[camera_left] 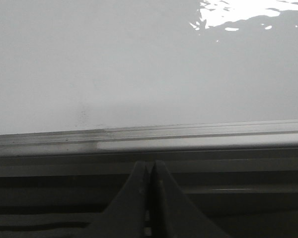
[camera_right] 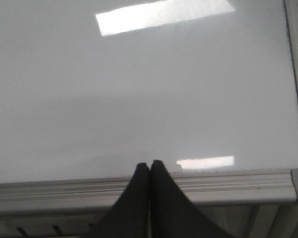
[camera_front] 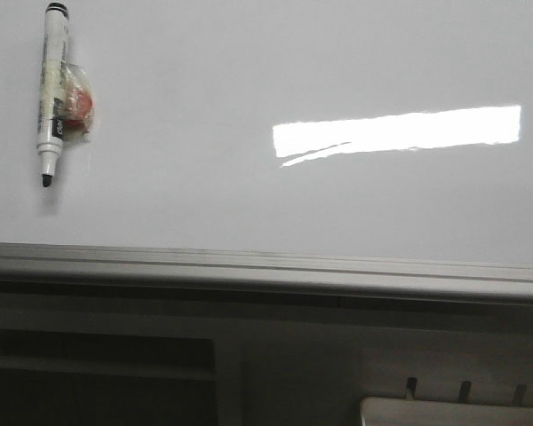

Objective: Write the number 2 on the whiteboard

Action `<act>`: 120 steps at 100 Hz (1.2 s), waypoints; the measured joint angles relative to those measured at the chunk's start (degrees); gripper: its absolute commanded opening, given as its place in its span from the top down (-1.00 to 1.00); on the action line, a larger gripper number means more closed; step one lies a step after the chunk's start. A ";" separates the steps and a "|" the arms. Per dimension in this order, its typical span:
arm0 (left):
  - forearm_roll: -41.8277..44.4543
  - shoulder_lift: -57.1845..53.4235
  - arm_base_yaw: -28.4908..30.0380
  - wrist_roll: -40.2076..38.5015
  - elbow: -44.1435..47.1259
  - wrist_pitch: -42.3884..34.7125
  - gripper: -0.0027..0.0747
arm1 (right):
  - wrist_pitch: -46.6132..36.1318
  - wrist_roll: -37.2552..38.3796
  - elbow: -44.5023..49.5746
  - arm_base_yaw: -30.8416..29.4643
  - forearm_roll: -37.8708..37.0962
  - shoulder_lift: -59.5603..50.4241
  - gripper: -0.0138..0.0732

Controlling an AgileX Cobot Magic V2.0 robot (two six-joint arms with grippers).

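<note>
Front view looks down across the whiteboard (camera_front: 249, 177); both wrist views share its near rail (camera_left: 188, 141).

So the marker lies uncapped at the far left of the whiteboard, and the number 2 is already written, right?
Not quite: the front view shows the marker uncapped at the far left of the whiteboard, but no number 2 is written yet; the board is blank.

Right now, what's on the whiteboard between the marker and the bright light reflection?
Nothing. In the front view, the whiteboard is bare between the marker and the reflection; no writing shows there.
</note>
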 measured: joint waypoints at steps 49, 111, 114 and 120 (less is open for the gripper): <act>0.00 0.00 0.00 0.00 0.00 0.00 0.98 | 0.00 -0.14 0.00 0.00 0.00 0.00 0.85; 0.13 0.00 0.00 0.00 0.00 -0.46 0.98 | -0.26 -0.03 0.00 0.00 0.00 0.00 0.85; 0.31 0.00 0.00 0.00 0.00 -0.97 0.98 | -0.26 -0.03 0.00 0.00 0.00 0.00 0.85; 2.45 0.00 0.00 0.00 0.00 -2.69 0.98 | -0.26 -0.03 0.00 0.00 0.00 0.00 0.85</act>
